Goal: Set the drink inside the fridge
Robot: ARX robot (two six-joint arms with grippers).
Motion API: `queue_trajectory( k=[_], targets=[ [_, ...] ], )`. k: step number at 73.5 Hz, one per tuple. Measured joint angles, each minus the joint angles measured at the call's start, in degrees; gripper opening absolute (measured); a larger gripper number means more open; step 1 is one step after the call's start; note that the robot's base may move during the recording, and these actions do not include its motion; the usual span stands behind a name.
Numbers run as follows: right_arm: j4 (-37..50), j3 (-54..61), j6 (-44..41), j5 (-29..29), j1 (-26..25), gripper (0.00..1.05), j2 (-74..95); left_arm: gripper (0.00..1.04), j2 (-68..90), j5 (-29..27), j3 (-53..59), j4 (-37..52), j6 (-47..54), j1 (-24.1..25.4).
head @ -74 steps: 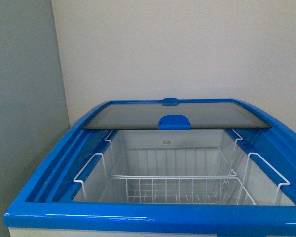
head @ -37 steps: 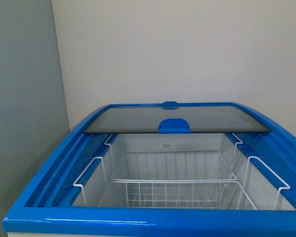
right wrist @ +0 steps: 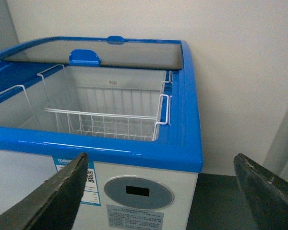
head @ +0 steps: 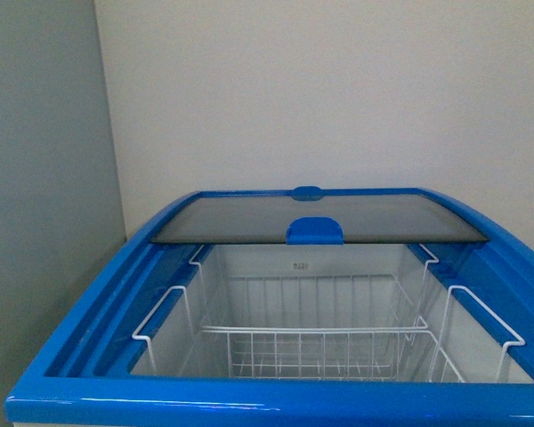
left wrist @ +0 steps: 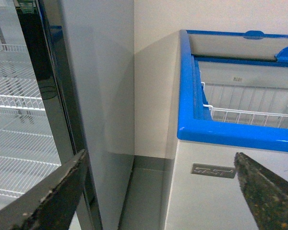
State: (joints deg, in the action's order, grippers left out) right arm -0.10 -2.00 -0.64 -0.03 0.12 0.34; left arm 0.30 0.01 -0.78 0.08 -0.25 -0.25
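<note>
The fridge (head: 276, 402) is standing open ahead, glass lid (head: 320, 216) slid back. Both the left hand (left wrist: 158, 191) and the right hand (right wrist: 158, 191) are hanging spread and empty before its front.

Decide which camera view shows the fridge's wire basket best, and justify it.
The front view: the wire basket is centred and seen from above, under the slid-back glass lid. The right wrist view shows it obliquely; the left wrist view catches only its rim behind the fridge edge.
</note>
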Motion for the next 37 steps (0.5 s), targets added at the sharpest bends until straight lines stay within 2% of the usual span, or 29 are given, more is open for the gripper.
queue_trajectory(
  k=[2, 37],
  targets=[
    [0.00, 0.00, 0.04, 0.00, 0.00, 0.99, 0.00, 0.98, 0.00, 0.00, 0.00, 0.00, 0.04, 0.00],
    [0.00, 0.00, 0.04, 0.00, 0.00, 0.98, 0.00, 0.97, 0.00, 0.00, 0.00, 0.00, 0.02, 0.00]
  ],
)
